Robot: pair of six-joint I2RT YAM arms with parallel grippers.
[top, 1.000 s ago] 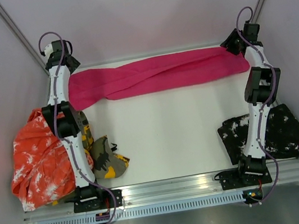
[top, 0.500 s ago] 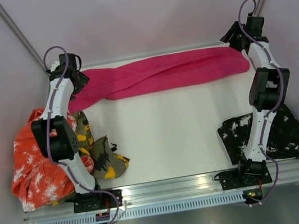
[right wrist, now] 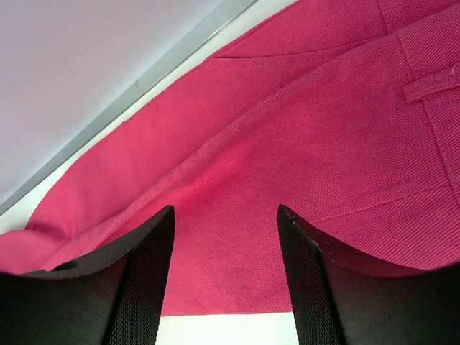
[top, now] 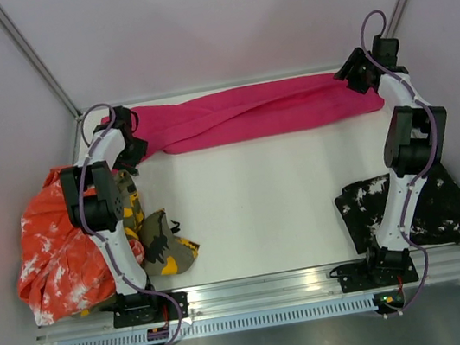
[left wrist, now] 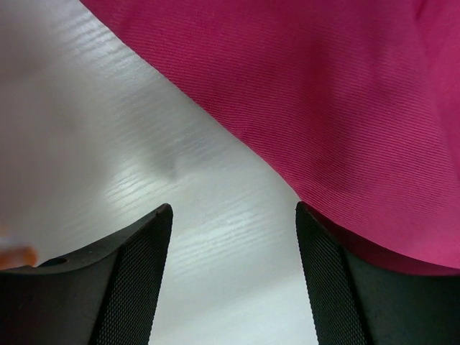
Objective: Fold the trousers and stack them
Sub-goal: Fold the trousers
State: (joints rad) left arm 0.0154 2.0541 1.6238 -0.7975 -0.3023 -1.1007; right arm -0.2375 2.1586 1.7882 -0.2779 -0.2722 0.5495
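Note:
The magenta-pink trousers lie stretched flat along the far edge of the white table. My left gripper is open at their left end, over bare table beside the cloth edge. My right gripper is open over their right end, with pink cloth under the jaws. Orange-white mottled trousers and olive-yellow camouflage trousers are heaped at the left. Black trousers with white splatters lie at the right.
Grey walls close in the table on the left, right and back. A metal rail runs along the near edge where both arm bases are bolted.
My left gripper has come down and back from the far left corner to the trousers' left end. My right gripper has risen slightly over their right end.

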